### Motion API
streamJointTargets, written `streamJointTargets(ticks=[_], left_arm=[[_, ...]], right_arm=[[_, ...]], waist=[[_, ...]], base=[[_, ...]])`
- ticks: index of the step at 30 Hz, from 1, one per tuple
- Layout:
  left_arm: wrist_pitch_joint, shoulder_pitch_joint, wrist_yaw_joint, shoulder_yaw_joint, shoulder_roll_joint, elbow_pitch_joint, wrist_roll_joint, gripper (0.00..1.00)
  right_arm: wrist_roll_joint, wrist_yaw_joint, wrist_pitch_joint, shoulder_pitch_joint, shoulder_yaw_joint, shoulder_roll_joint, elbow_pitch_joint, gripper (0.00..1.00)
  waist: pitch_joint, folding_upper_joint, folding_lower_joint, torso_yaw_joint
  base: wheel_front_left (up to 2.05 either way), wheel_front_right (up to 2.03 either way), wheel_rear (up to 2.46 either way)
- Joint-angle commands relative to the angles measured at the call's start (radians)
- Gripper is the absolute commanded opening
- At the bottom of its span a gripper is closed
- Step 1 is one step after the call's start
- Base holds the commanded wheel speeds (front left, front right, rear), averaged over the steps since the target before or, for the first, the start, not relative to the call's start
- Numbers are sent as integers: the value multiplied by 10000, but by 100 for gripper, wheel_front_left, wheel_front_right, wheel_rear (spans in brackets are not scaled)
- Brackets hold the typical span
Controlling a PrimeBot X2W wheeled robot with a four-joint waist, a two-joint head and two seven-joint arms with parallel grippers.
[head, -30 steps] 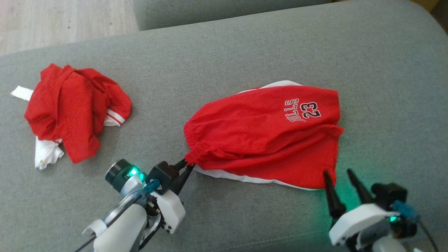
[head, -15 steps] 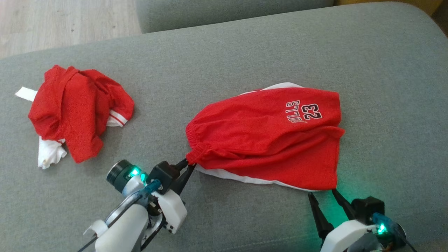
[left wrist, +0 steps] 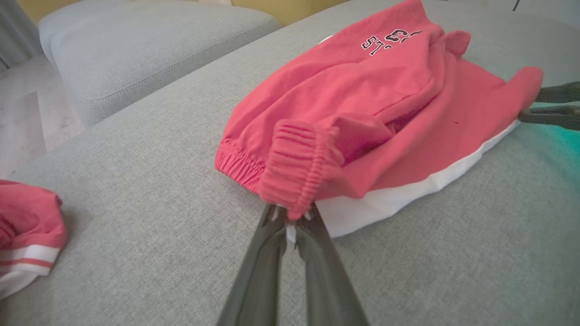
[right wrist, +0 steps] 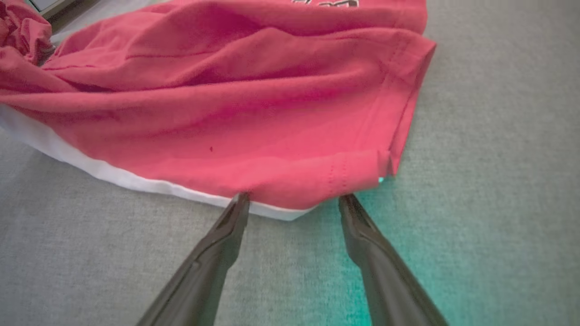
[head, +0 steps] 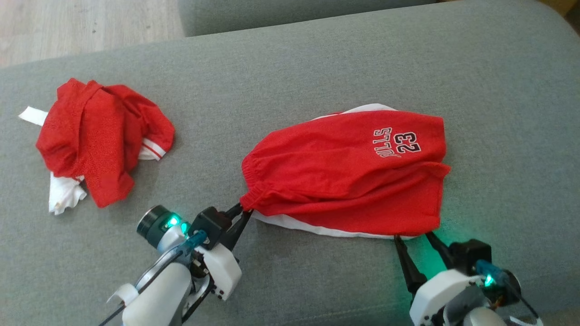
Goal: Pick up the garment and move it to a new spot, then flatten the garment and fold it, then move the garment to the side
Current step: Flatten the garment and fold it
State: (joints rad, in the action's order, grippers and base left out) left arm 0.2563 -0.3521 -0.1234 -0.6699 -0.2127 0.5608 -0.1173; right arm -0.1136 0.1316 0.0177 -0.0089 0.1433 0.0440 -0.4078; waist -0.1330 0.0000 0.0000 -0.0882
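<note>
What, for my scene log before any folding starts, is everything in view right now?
shorts: one, red with white trim and a "23" print, middle of the sofa seat
crumpled garment: one, red and white, left on the seat
sofa seat: one, grey, under both garments
second cushion: one, grey, beyond the seat
floor: one, pale wood, far left
left gripper: one, dark, jaws shut on the shorts' waistband
right gripper: one, dark, jaws open at the shorts' near hem
</note>
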Motion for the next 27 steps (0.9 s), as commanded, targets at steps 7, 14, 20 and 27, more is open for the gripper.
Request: streamJointTargets(ticks=[7,14,20,27], left_arm=[[55,-394,11,407,-71,-249,53,0],[55,-357,7,417,-67,-230,73,0],[55,-334,0,400,-74,-231,100,0],[55,-288,-7,390,-84,-243,112,0]], right_arm=[[229,-9,332,-701,153,62,111,100],[181,-9,493,-834,169,62,253,100],[71,-9,503,-903,87,62,261,100],[-355,-9,424,-877,-581,62,-179,100]], waist=[[-7,0,0,83],[36,0,0,97],[81,0,0,118],[119,0,0,121]], base=[[0,0,0],[0,0,0],[0,0,0],[0,0,0]])
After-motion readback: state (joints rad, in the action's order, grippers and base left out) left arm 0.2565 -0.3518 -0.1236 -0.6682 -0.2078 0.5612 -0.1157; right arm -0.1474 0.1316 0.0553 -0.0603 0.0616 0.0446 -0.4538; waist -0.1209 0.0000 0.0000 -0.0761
